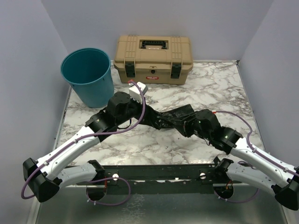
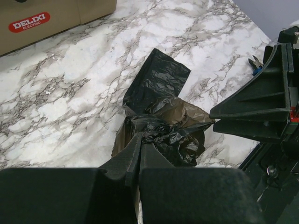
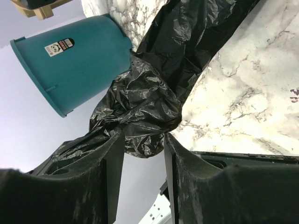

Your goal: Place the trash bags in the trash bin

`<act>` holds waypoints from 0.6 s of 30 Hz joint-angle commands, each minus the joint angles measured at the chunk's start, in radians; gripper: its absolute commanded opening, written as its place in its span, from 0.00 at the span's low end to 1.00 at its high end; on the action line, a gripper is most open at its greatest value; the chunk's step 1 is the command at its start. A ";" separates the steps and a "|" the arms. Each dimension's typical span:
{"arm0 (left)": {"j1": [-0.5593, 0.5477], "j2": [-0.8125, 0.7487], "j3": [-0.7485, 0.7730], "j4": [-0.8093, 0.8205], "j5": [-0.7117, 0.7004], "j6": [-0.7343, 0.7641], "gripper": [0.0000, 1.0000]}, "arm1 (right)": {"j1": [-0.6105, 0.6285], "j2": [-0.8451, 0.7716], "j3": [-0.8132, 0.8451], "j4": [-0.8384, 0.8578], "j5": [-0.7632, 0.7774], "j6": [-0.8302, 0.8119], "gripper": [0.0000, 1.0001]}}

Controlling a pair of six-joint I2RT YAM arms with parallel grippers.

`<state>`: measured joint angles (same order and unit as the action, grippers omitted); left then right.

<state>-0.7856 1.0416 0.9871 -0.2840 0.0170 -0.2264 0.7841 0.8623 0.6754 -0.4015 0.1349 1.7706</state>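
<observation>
Bin (image 1: 88,77): upright at the back-left corner of the worktop (image 1: 210,88), mouth open, nothing visible inside it.
Toolbox (image 1: 153,58): at the back edge, middle, just right of the bin, lid down.
Left gripper (image 2: 138,156): fully closed, its 2 fingers pinching a fold of the trash bag (image 2: 159,88) at the tips.
Bag: near the middle of the worktop, between the 2 grippers, well apart from the bin. 1 flat end lies on the marble. The rest is bunched into a crinkled wad.
Right gripper (image 3: 142,140): jaws about half closed at that wad and still closing, so it has no hold of the bag yet.
The 2 grippers sit close together, tips facing each other.
</observation>
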 commanded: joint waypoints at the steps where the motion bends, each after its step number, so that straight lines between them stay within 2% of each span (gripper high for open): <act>1: -0.005 -0.014 0.020 -0.008 0.027 0.012 0.00 | -0.001 -0.005 -0.006 0.030 -0.004 -0.001 0.42; 9: -0.006 -0.024 0.018 -0.009 0.022 0.006 0.00 | -0.001 0.009 -0.016 0.049 -0.036 0.012 0.42; 11: -0.006 -0.022 0.021 -0.007 0.026 0.004 0.00 | 0.000 0.013 -0.031 0.071 -0.044 0.021 0.35; 18: -0.005 -0.027 0.018 -0.006 0.062 0.010 0.00 | -0.002 0.023 -0.052 0.142 -0.010 0.021 0.28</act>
<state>-0.7860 1.0363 0.9871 -0.2840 0.0376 -0.2237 0.7841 0.8749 0.6350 -0.3157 0.1101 1.7874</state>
